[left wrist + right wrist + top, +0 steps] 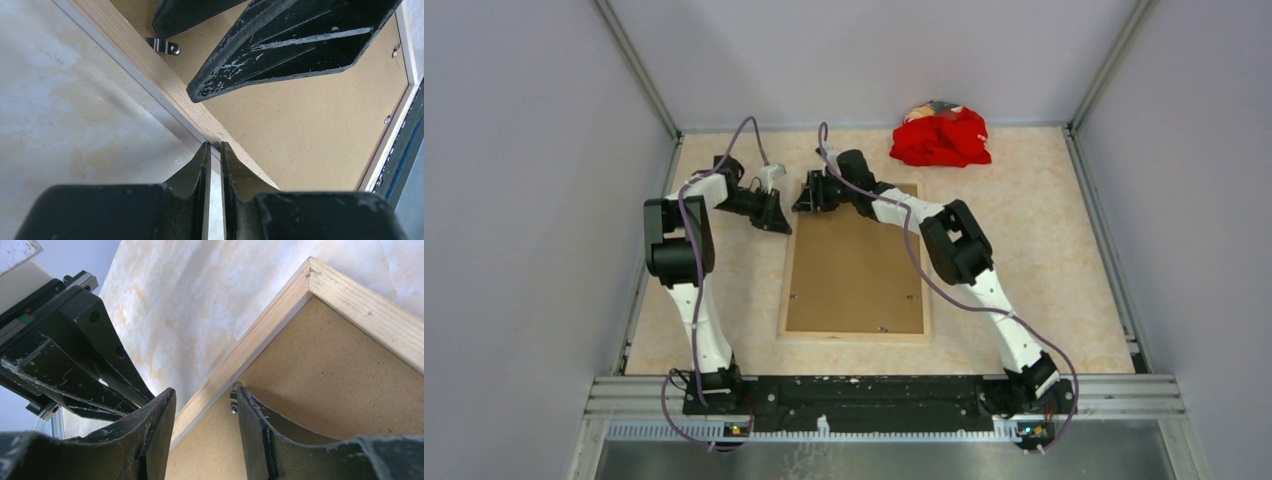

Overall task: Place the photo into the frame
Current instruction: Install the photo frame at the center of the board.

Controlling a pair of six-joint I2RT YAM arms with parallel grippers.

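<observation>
Wrist views show our right gripper parted astride one rail of the frame, left gripper pinched together, empty; overhead, frame runs near-to-far.

My left pincer crowds my right pincer at the far left corner of the frame. Open table lies to the right, with a red cloth at its far edge.
</observation>
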